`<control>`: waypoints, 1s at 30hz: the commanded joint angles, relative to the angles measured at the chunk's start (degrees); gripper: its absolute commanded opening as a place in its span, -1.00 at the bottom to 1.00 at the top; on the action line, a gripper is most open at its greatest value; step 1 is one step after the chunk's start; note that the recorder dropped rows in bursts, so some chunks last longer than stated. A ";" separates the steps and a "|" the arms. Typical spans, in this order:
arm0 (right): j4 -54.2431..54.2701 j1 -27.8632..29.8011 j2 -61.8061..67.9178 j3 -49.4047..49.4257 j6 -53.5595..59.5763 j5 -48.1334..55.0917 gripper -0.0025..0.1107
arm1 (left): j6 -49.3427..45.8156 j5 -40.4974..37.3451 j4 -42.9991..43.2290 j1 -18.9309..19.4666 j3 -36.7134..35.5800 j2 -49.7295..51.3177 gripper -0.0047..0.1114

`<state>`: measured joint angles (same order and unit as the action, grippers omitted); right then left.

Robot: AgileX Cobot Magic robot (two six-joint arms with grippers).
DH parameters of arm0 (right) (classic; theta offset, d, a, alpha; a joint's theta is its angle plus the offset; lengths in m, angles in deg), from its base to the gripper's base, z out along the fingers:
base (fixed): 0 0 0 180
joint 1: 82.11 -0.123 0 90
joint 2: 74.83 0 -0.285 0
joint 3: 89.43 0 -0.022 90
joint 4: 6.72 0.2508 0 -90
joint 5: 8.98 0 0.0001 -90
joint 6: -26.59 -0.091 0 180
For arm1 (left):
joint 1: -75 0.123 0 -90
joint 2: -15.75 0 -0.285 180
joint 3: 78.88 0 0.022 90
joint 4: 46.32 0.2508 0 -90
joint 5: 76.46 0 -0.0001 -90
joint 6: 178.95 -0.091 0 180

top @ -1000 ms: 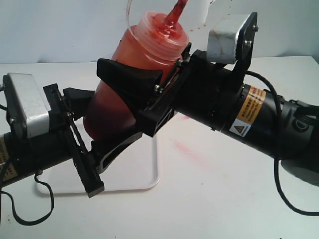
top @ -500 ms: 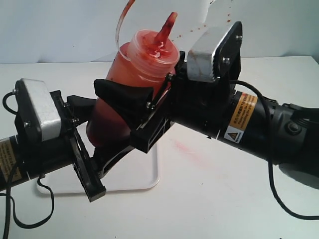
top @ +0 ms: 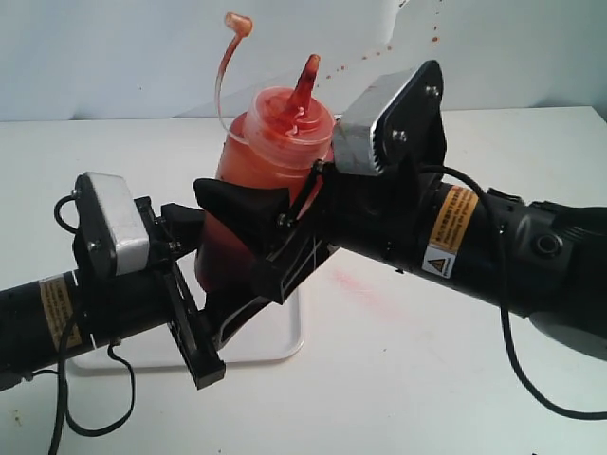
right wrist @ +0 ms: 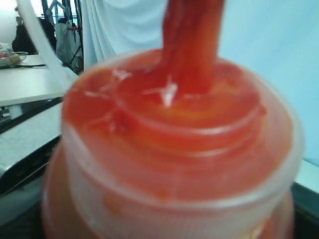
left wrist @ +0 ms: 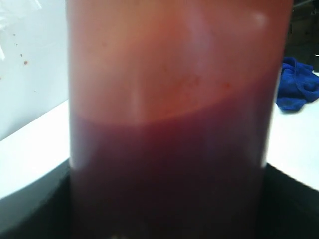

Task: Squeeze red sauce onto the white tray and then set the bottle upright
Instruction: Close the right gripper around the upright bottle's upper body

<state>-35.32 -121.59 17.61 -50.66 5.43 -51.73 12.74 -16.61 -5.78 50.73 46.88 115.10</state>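
A white tabletop (top: 427,398) runs back to a pale backdrop. The left gripper (top: 223,270) comes in low from the left of the bottle (top: 270,156). Its black fingers are spread wide and pressed against the bottle's lower body. An orange label (top: 57,308) on that arm is too small to read. Beneath the bottle lies the white tray (top: 270,343); whether the base touches it is hidden. The bottle stands almost upright, nozzle up, with the red sauce (left wrist: 169,184) dark in its lower half and the tethered tip cap (top: 237,24) curling above it. The right gripper (top: 266,175) clamps the bottle's upper body from the right, its fingers equally wide. That arm bears a yellow warning-triangle label (top: 446,232) whose print is illegible. A faint red smear (top: 358,284) marks the table right of the bottle, and red specks (top: 379,52) dot the backdrop behind it.
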 commanded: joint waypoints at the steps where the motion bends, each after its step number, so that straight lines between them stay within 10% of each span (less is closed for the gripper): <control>1: 1.15 0.66 -0.22 -0.29 3.47 6.17 -0.96 | 2.29 2.74 -1.84 -0.03 2.53 3.65 -0.90; 30: 16.57 0.66 -0.22 -0.29 16.31 14.82 -0.96 | 7.77 3.12 4.52 -0.03 12.68 17.84 -0.84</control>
<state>-21.17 -121.50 17.83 -50.66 18.57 -37.99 18.41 -13.00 1.24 50.30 59.65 132.58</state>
